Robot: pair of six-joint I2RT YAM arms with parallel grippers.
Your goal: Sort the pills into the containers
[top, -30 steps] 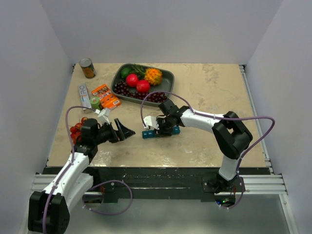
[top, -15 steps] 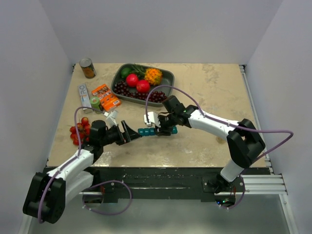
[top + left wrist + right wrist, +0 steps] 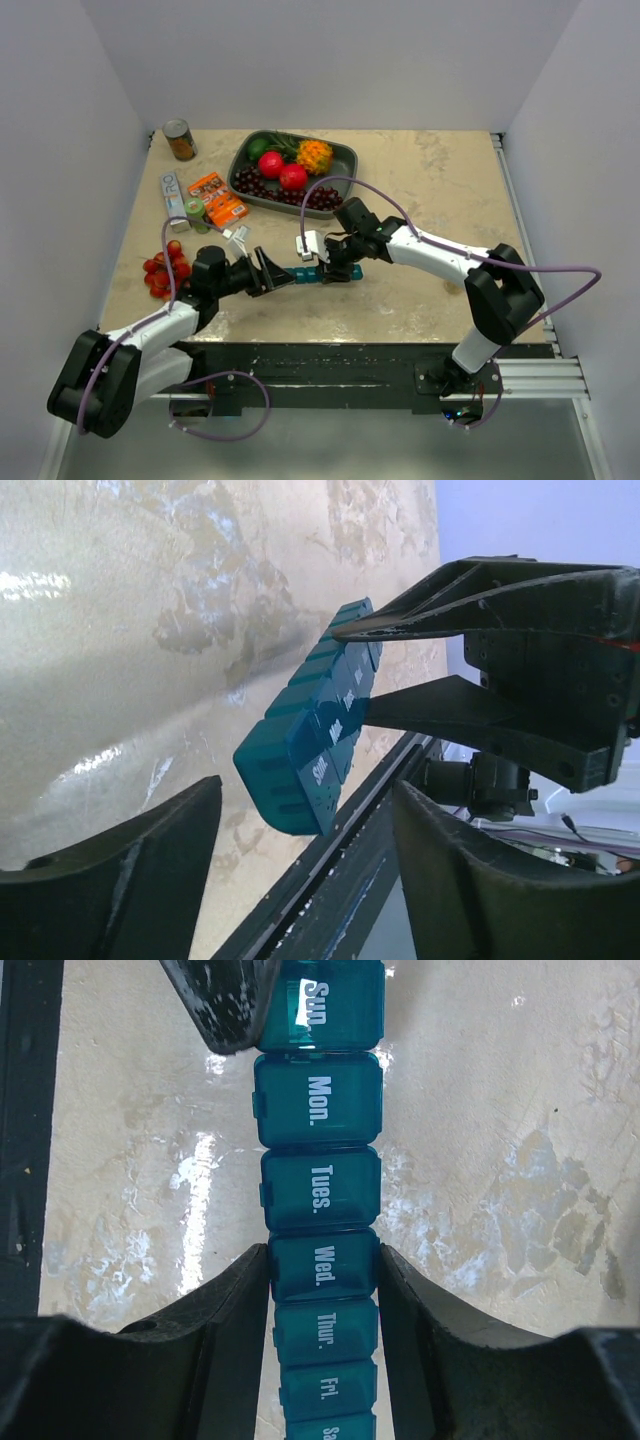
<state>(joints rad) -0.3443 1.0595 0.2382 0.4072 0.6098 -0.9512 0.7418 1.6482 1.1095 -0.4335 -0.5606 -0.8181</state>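
The teal-blue pill organizer is a strip of lidded compartments marked Sun to Sat, all lids shut. My right gripper is shut on it, its fingers pressing both sides of the Wed compartment. The strip also shows in the left wrist view, its Sun end seeming slightly off the table. My left gripper is open and empty, its jaws spread just short of the Sun end. One left fingertip lies beside Sun in the right wrist view. No pills show.
A dark grey fruit tray stands at the back. A metal can with a silver top is at the back left. Packets, a green-capped item and a red tomato bunch lie at the left.
My left gripper has moved right, up to the Sun end of the organizer. My right gripper brought the organizer leftward earlier and now holds about still.
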